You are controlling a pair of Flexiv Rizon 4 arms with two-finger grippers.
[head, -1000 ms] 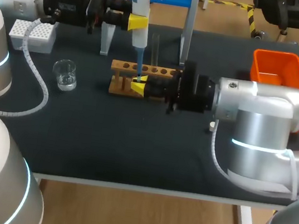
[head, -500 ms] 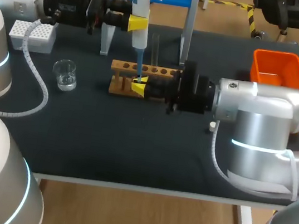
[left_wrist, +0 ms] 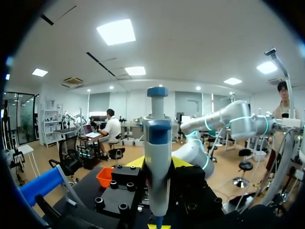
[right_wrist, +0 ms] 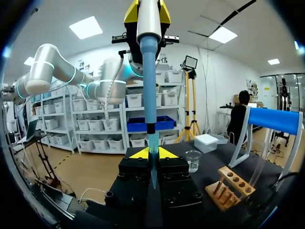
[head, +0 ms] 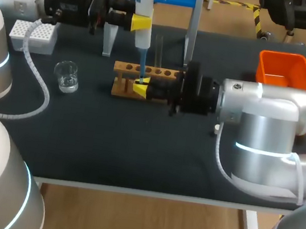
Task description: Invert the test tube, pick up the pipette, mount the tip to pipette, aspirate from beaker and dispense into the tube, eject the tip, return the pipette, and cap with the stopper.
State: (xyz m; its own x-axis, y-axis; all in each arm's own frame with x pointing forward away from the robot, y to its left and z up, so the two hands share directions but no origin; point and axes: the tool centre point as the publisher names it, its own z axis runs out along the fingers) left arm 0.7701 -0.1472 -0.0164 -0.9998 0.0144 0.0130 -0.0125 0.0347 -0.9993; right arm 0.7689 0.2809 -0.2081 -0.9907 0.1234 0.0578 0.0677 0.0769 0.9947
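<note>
Head view. Holds the pipette (head: 144, 35) upright in the left gripper (head: 141, 23), clamped on its body from both sides, above the wooden rack (head: 126, 67). Keeps long axis vertical, bare shaft (head: 141, 71) aimed straight down, ending right at the right gripper (head: 141, 90), level at the rack's front. Has that gripper closed on the tip. Cannot make out the test tube there. Shows a clear tube (head: 158, 49) standing at the rack's far side, just beside the pipette. Puts the beaker (head: 66, 75) well apart, on the left arm's side.

Left wrist view. Shows pipette (left_wrist: 157, 152) upright and gripped dead centre. Hides the tip's end and whatever sits under it.

Right wrist view. Looks straight at the blue shaft dropping on the gripper's own centre line, tip (right_wrist: 153, 162) held between its fingers. Places rack (right_wrist: 228, 188) and clear tube (right_wrist: 259, 164) off to one side.

Probably the tip-mounting step. Hinges on the shaft lining up vertically over the tip. Has the left arm carrying the tool and the right arm holding the tip.
</note>
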